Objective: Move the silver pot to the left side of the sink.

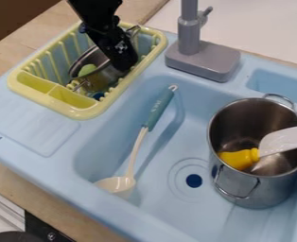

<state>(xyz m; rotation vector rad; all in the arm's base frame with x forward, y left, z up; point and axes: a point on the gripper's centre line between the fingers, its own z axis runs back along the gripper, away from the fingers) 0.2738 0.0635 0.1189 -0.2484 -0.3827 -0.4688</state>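
Pot [271,191], the large silver one probably meant, stands in the sink [192,137], nearer the camera and rightward from the end effector [122,61] at the rack [85,113]; whether that is spread or closed, I cannot tell.

No text could be read: the pale print on the teal ladle handle [160,108], near the grey faucet [201,60], was too small to make out.
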